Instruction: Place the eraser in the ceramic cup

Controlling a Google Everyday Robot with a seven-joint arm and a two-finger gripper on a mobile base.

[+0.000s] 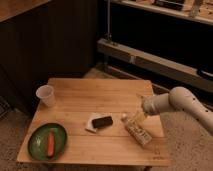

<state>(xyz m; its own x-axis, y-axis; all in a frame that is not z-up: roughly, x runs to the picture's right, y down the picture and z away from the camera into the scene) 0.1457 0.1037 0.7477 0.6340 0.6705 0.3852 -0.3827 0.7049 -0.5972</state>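
The eraser (102,121), a small black block, lies on a pale beige pad (92,123) near the middle of the wooden table (95,90). The ceramic cup (46,95), white and handleless, stands upright at the table's far left. My gripper (138,114) is at the end of the white arm (175,101) that reaches in from the right. It hovers over the right part of the table, right of the eraser and far from the cup. It is just above a lying bottle.
A white bottle with a label (138,131) lies on its side below the gripper, near the table's front right. A green plate (47,141) with an orange carrot (50,143) sits at the front left corner. Dark cabinets and a shelf stand behind.
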